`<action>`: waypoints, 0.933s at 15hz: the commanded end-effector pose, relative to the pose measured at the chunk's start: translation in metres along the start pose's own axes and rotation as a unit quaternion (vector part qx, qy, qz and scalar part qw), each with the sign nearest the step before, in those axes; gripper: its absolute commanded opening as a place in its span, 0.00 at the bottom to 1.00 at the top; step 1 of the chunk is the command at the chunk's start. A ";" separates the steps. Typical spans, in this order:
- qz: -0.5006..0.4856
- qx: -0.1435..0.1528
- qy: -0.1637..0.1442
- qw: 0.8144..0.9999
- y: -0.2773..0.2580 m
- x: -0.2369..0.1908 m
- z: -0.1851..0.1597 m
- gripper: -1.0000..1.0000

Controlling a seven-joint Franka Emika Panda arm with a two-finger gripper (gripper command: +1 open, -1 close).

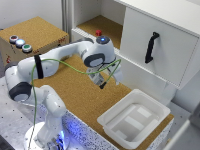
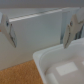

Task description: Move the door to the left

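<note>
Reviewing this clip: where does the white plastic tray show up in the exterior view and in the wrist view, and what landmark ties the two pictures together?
Exterior view: the tray sits low toward the exterior view's right, on the cork surface below the door.
Wrist view: only a corner of the tray shows, near one gripper finger.
Shared landmark: the cork surface beside the tray appears in both views.
</note>
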State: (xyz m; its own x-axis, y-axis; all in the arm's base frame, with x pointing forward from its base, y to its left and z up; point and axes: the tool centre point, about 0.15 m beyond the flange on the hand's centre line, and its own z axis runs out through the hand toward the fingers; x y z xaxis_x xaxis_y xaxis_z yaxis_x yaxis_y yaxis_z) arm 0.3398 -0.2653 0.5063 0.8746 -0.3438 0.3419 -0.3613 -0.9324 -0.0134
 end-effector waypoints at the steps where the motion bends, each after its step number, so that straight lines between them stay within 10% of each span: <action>1: -0.029 0.031 -0.085 0.995 0.014 0.081 -0.018 1.00; 14: -0.142 0.086 -0.018 0.986 0.002 0.149 -0.046 1.00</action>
State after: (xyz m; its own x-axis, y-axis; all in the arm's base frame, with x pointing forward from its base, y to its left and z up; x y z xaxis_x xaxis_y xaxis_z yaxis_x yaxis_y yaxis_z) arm 0.4163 -0.2953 0.5831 0.9153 -0.1252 0.3827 -0.1336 -0.9910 -0.0045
